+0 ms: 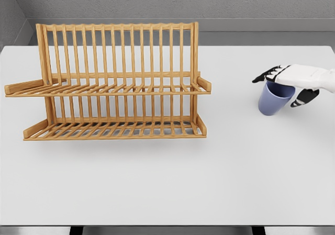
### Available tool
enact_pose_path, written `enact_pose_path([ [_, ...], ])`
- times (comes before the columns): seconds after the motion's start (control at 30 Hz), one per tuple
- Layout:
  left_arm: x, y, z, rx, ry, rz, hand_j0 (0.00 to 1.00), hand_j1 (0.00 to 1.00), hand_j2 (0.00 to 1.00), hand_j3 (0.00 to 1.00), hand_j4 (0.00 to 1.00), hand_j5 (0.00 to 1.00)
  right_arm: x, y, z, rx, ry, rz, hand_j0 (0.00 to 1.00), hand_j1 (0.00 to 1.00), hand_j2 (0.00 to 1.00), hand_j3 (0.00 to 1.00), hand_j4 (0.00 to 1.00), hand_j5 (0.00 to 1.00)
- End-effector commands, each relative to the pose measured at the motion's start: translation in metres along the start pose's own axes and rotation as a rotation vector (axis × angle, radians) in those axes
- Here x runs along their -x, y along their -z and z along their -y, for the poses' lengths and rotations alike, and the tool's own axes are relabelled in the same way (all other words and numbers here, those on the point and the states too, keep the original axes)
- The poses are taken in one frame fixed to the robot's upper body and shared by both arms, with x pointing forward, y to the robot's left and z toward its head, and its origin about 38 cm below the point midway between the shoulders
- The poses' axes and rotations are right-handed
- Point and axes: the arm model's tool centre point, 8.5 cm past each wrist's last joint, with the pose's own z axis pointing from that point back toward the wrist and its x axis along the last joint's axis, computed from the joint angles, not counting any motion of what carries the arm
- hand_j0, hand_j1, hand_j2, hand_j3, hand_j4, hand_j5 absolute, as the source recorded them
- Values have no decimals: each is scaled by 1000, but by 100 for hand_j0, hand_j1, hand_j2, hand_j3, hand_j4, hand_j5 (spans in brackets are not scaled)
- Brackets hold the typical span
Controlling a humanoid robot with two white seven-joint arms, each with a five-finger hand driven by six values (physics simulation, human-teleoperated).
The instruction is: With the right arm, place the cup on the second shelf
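A light blue cup [272, 102] is at the right of the white table [167, 182], tilted slightly, its rim under my right hand [287, 83]. That hand comes in from the right edge and its black-tipped fingers are curled over the cup's rim, thumb on the near side. A two-tier wooden rack [112, 83] stands at the left-centre, with an upper shelf [110, 90] and a lower shelf [115, 130], both bare. The cup is well right of the rack. My left arm is out of view.
The table's far edge meets a grey wall behind the rack. The rack's tall slatted back [118, 49] rises above the upper shelf. Open tabletop lies between rack and cup.
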Motion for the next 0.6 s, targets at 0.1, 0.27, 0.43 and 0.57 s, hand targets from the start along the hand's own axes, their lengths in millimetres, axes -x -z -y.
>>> enact_pose_path([
  [0.1, 0, 0, 0, 0, 0, 0, 100, 100, 100, 100, 100, 100, 0, 0, 1, 4, 2, 1, 75, 75, 75, 75, 75, 75],
  [0.27, 0, 0, 0, 0, 0, 0, 100, 100, 100, 100, 100, 100, -1, 0, 2, 5, 1, 4, 75, 75, 75, 75, 75, 75],
  [0.43, 0, 0, 0, 0, 0, 0, 100, 100, 100, 100, 100, 100, -2, 0, 4, 9, -3, 4, 74, 74, 74, 74, 74, 74],
  [0.57, 0, 0, 0, 0, 1, 0, 100, 100, 100, 100, 100, 100, -2, -1, 10, 19, -12, 6, 74, 74, 74, 74, 74, 74],
])
